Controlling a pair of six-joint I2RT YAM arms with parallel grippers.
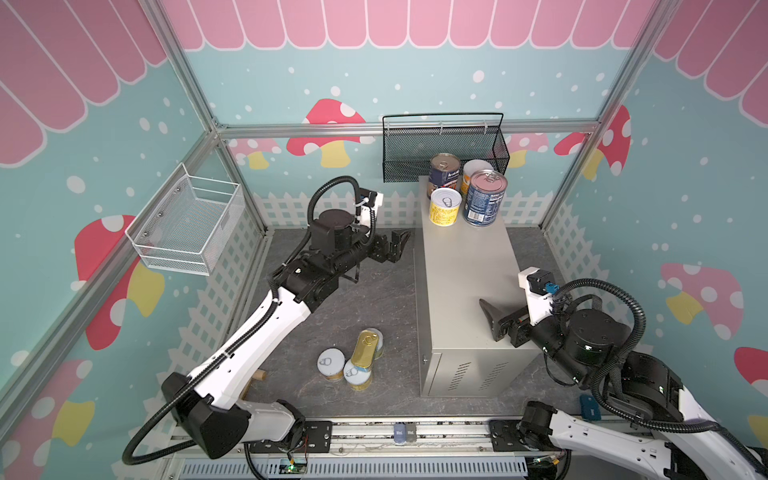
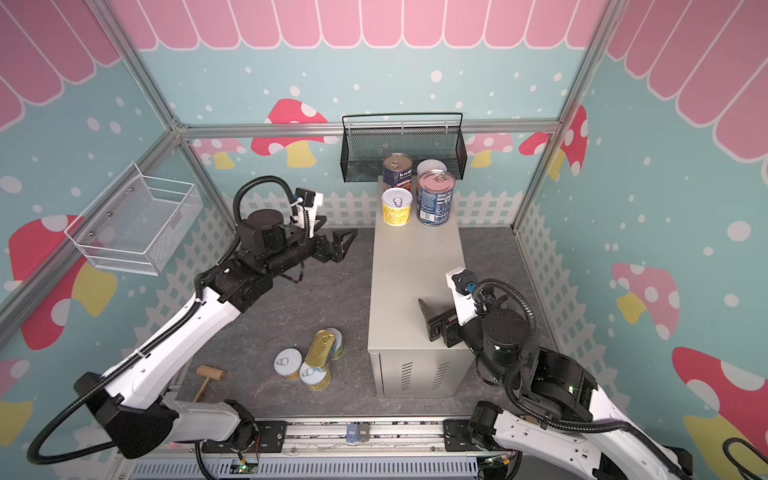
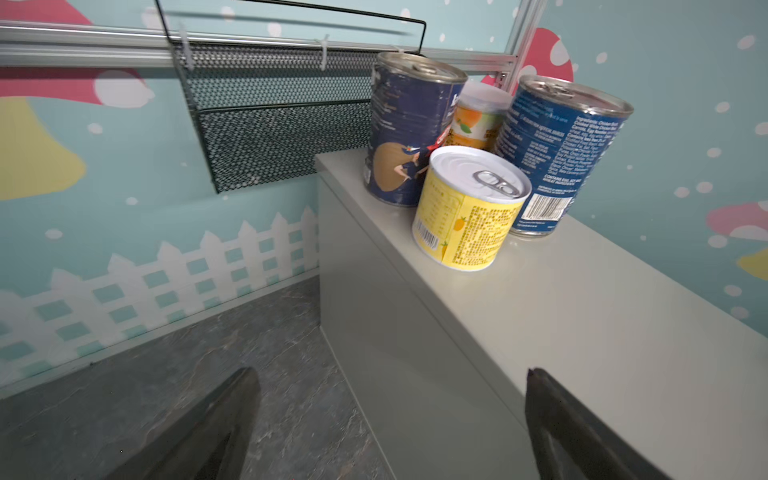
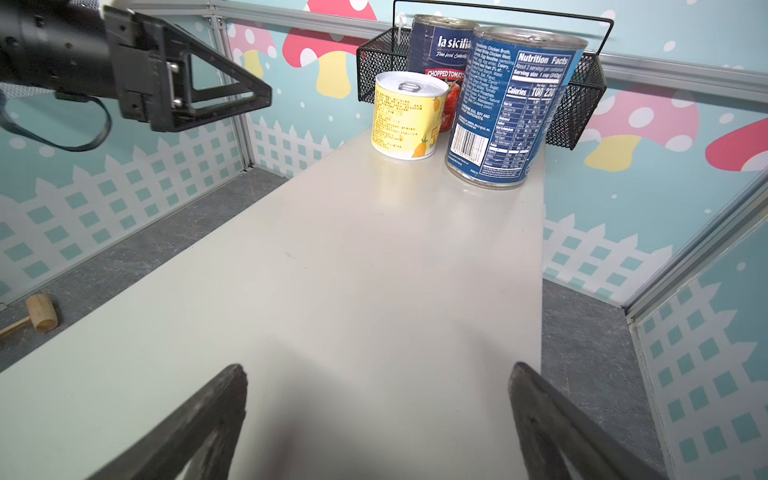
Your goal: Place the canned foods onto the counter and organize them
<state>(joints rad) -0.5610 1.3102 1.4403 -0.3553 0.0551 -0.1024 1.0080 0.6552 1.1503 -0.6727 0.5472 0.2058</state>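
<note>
The counter (image 1: 465, 282) is a long beige cabinet, and cans stand grouped at its far end. Two are tall dark-blue cans (image 1: 444, 170) (image 1: 484, 198) and two are yellow cans (image 1: 445, 206) (image 1: 475, 168). On the dark floor to its left a flat gold tin (image 1: 365, 343) lies across two yellow cans (image 1: 331, 362), with a third can beside them. My left gripper (image 1: 401, 243) (image 3: 390, 374) hangs open and empty beside the counter's left wall, short of the front yellow can (image 3: 469, 208). My right gripper (image 1: 490, 318) (image 4: 378, 370) is open and empty above the counter's near end.
A black mesh basket (image 1: 444, 149) hangs on the back wall just behind the cans. A white wire basket (image 1: 187, 224) hangs on the left wall. A wooden mallet (image 2: 208, 376) lies on the floor near the left arm's base.
</note>
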